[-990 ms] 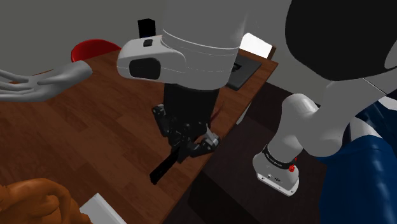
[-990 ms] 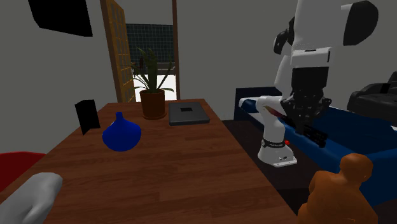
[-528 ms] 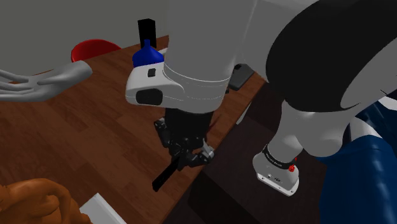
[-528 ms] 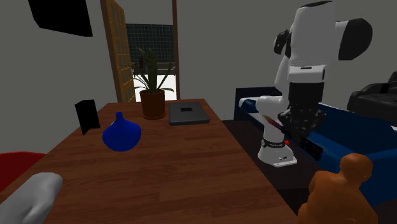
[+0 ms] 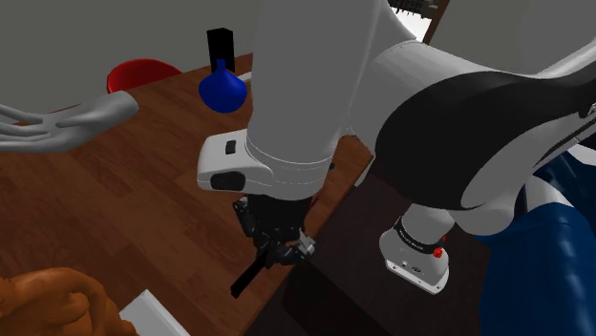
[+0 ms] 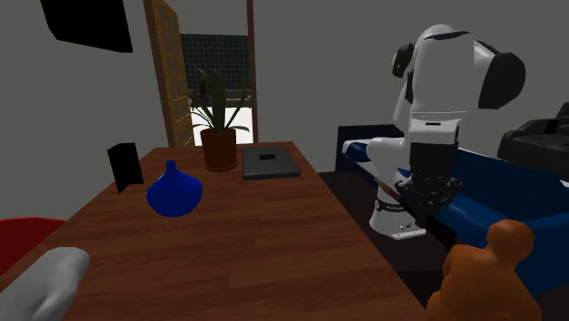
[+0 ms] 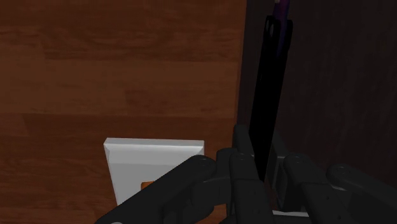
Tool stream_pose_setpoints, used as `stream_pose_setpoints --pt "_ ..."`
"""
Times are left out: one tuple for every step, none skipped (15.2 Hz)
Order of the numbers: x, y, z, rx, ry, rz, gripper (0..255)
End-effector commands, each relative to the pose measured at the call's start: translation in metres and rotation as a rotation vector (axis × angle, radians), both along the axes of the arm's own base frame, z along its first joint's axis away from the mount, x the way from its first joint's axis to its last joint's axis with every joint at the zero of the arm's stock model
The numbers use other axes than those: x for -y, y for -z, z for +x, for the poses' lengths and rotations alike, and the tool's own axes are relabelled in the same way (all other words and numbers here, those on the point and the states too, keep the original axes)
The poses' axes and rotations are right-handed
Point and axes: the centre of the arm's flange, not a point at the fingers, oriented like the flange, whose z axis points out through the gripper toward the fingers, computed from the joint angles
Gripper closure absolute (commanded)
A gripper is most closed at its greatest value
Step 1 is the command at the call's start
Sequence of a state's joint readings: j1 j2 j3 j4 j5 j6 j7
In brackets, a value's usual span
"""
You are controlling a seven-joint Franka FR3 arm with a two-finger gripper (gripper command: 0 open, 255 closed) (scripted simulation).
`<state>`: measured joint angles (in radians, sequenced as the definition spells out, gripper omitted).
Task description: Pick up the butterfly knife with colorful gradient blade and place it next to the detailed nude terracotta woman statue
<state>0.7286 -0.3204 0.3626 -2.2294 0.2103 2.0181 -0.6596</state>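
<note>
- Between the fingers of the gripper (image 7: 266,158) sits the butterfly knife (image 7: 270,89). The two black fingers are closed tight against its black handle, so the knife is held.
- From the wrist camera the handle runs straight out ahead of the fingertips, and a sliver of purple shows at its far end.
- Under the gripper lies the edge of the wooden table (image 7: 114,63). The knife lines up along that edge, over the dark floor just beside the tabletop.
- Close beside the fingers, on the table side, is a white box (image 7: 156,164) lying flat on the wood.
- In the shoulder view the gripper (image 5: 277,241) points downward from the white arm, and the knife (image 5: 250,269) slants away below it toward the table's rim.
- Below the gripper (image 6: 429,193) in the second exterior view, and nearer that camera, stands the orange-brown statue (image 6: 488,274). It is near the gripper but apart from it and from the knife.
- Well away from the gripper, farther along the tabletop, stand a blue vase (image 6: 173,191), a potted plant (image 6: 219,123), a dark flat slab (image 6: 269,162) and a black block (image 6: 125,166).
</note>
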Motion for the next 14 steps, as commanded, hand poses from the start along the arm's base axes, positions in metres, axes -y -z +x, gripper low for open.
stream_pose_setpoints --pt "0.000 0.010 0.000 0.000 0.000 0.000 255" --pt "0.000 0.016 0.000 0.000 0.000 0.000 255" --pt "0.000 0.021 0.000 0.000 0.000 0.000 255" --pt "0.000 0.026 0.000 0.000 0.000 0.000 255" --pt "0.000 0.032 0.000 0.000 0.000 0.000 255" --pt "0.000 0.037 0.000 0.000 0.000 0.000 255" --pt "0.000 0.042 0.000 0.000 0.000 0.000 255" --pt "0.000 0.047 0.000 0.000 0.000 0.000 255" --pt "0.000 0.053 0.000 0.000 0.000 0.000 255" --pt "0.000 0.058 0.000 0.000 0.000 0.000 255" --pt "0.000 0.063 0.000 0.000 0.000 0.000 255" --pt "0.000 0.069 0.000 0.000 0.000 0.000 255" --pt "0.000 0.074 0.000 0.000 0.000 0.000 255" --pt "0.000 0.079 0.000 0.000 0.000 0.000 255"
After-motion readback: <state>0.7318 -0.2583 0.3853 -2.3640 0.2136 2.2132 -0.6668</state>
